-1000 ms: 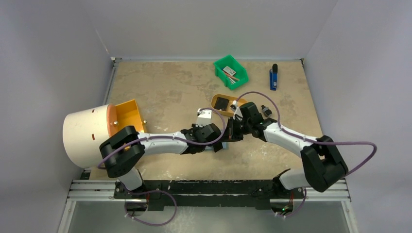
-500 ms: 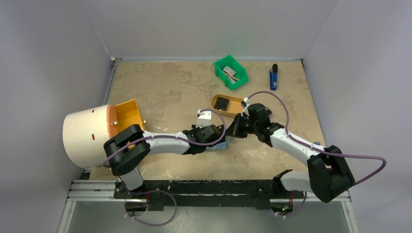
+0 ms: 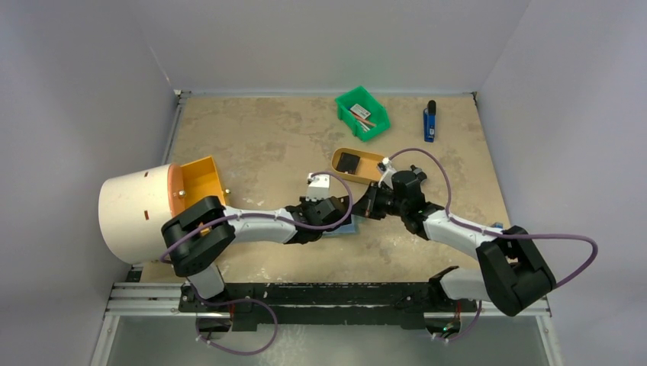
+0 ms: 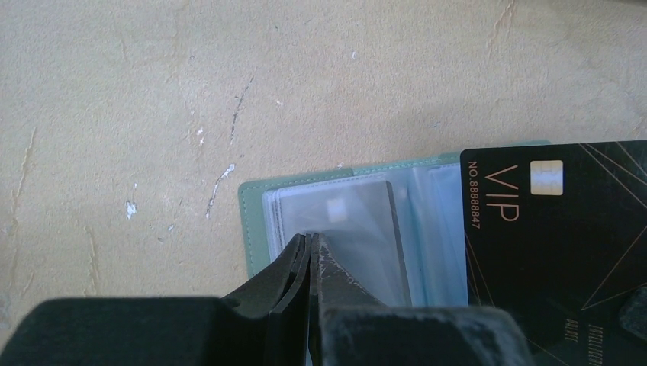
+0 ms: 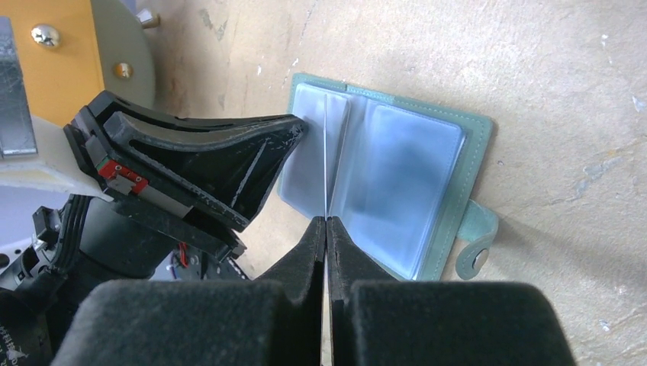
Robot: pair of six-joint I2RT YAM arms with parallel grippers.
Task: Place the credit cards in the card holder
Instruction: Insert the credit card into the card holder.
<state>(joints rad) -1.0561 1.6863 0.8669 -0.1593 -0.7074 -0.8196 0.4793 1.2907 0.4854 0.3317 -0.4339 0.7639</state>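
The card holder [image 5: 397, 175] lies open on the table, pale blue pockets up and snap tab [image 5: 477, 259] at the right. It also shows in the top view [image 3: 349, 227]. My left gripper [image 4: 311, 238] is shut on a clear pocket page [image 4: 343, 221] at the holder's left side [image 3: 339, 219]. My right gripper [image 5: 326, 221] is shut on a black credit card, seen edge-on as a thin line [image 5: 326, 152] over the holder's middle fold. In the left wrist view its "VIP" face [image 4: 557, 236] covers the holder's right part. A second black card [image 3: 349, 162] lies in the tan oval tray [image 3: 371, 158].
A green bin [image 3: 362, 113] with small items stands at the back, a blue object [image 3: 429, 122] to its right. A large white cylinder with an orange part [image 3: 141, 210] sits at the left edge, beside my left arm.
My right gripper has turned a little at the open holder, carrying the card. My left gripper has stayed at the holder.
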